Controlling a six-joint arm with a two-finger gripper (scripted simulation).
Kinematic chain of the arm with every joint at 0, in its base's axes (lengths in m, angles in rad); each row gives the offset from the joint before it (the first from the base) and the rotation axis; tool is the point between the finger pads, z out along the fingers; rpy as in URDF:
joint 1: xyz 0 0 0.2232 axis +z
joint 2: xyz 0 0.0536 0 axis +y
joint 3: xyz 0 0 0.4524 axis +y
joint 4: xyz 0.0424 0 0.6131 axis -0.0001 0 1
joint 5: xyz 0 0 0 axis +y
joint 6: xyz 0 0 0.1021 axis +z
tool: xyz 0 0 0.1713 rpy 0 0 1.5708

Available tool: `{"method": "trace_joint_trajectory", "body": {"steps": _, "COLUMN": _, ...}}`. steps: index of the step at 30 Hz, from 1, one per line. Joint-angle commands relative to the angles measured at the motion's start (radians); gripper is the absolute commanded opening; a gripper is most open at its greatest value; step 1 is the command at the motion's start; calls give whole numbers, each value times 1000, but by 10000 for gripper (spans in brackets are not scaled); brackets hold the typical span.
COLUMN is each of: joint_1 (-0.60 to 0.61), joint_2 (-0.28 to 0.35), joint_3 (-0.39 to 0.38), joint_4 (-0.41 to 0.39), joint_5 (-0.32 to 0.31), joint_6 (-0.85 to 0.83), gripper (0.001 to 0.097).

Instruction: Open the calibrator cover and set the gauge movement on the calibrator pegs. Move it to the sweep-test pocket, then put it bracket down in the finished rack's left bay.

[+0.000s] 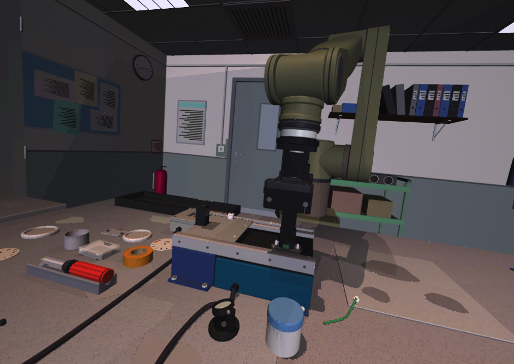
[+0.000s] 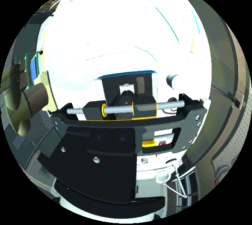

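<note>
The gauge movement (image 1: pixel 286 245) is mostly hidden between my fingers; only its pale bracket edges and a green spot show at the right front corner of the calibrator's dark opening (image 1: pixel 265 238). My gripper (image 1: pixel 287 244) reaches straight down onto it and is closed around it. In the wrist camera the dark round-faced movement (image 2: pixel 126 101) sits between the fingers. The calibrator (image 1: pixel 244 252) is a blue box with a grey top, and its tan cover (image 1: pixel 220 228) lies slid to the left. The rack is not in view.
A black tray (image 1: pixel 174 203) lies behind the calibrator. Left of it are rings, an orange tape roll (image 1: pixel 138 256), and a red-handled tool (image 1: pixel 89 270) in a holder. A white jar (image 1: pixel 284 326), a small stand (image 1: pixel 224 317), cables and a green wire (image 1: pixel 342 315) lie in front.
</note>
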Motion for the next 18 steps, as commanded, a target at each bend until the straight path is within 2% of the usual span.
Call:
{"method": "trace_joint_trajectory", "body": {"steps": 1, "joint_1": 0, "joint_2": -1, "joint_3": -2, "joint_4": 0, "joint_5": 0, "joint_6": 0, "gripper": 15}}
{"method": "trace_joint_trajectory", "body": {"steps": 8, "joint_1": 0, "joint_2": -1, "joint_3": -2, "joint_4": 0, "joint_5": 0, "joint_6": 0, "gripper": 15}}
{"method": "trace_joint_trajectory", "body": {"steps": 18, "joint_1": 0, "joint_2": -1, "joint_3": -2, "joint_4": 0, "joint_5": 0, "joint_6": 0, "gripper": 215}}
